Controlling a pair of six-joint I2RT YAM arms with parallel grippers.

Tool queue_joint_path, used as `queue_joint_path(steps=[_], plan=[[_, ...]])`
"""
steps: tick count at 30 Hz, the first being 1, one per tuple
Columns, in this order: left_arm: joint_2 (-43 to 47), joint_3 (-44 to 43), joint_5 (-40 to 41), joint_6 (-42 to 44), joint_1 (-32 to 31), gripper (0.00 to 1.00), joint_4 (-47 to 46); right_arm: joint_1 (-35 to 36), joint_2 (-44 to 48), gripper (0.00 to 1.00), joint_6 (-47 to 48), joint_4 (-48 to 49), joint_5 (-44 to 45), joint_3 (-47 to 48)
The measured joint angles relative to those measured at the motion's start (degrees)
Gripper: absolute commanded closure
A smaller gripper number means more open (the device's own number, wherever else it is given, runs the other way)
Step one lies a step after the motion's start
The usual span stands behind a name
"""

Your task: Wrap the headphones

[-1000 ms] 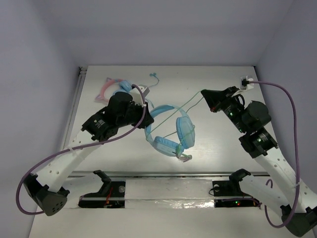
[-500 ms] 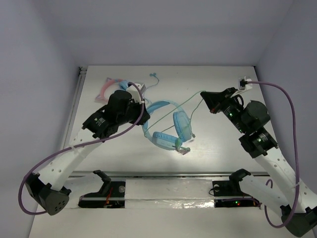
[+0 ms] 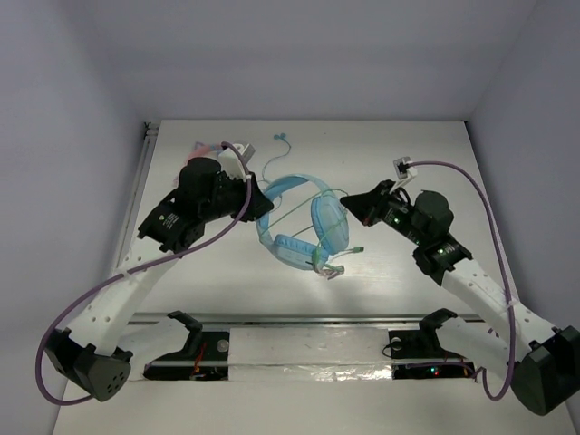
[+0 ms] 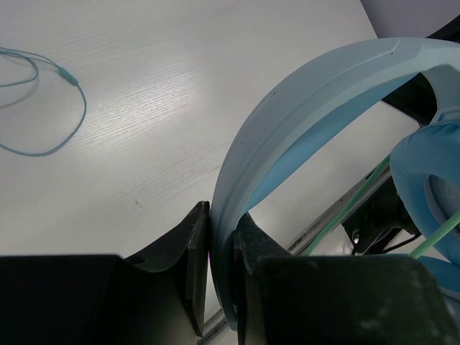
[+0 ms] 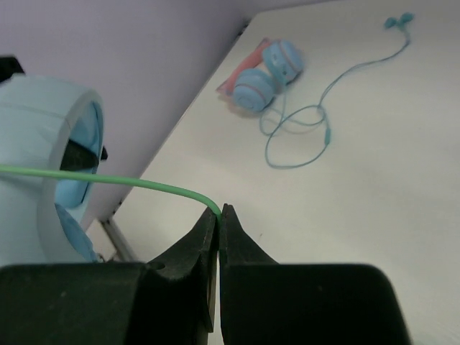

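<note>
The light-blue headphones hang tilted above the middle of the table, cups lowest. My left gripper is shut on the blue headband, which runs up and right from between its jaws. My right gripper sits just right of the cups, shut on the thin green cable, which leaves its tips and runs left to the near cup. In the top view, green cable strands cross between the cups, and a cable end dangles below them.
Small pink cat-ear headphones lie at the back left, mostly hidden by my left arm in the top view. Teal earbuds and their looped cord lie beside them. A metal rail runs along the near edge.
The left gripper has carried the headphones up and back a little. The right gripper, still holding the cable, has swung left and come close to the cups, so the free cable span is much shorter.
</note>
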State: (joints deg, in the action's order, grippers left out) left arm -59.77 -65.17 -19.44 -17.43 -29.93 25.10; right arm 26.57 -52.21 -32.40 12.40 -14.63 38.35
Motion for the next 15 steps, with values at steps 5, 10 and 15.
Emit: queue_joint_path(steps=[5,10,15], plan=[[-0.2,-1.16,1.03,-0.94,0.04,1.0,-0.79,-0.07,-5.01,0.79,-2.54,10.45,-7.65,-4.15],[-1.51,-3.63,1.53,-1.92,0.04,1.0,-2.4,-0.26,-14.34,0.55,-4.98,19.8,-11.39,-5.2],[-1.62,-5.97,1.44,-2.91,0.04,1.0,-4.26,-0.33,-24.28,0.48,-6.91,28.37,-14.1,-5.42]])
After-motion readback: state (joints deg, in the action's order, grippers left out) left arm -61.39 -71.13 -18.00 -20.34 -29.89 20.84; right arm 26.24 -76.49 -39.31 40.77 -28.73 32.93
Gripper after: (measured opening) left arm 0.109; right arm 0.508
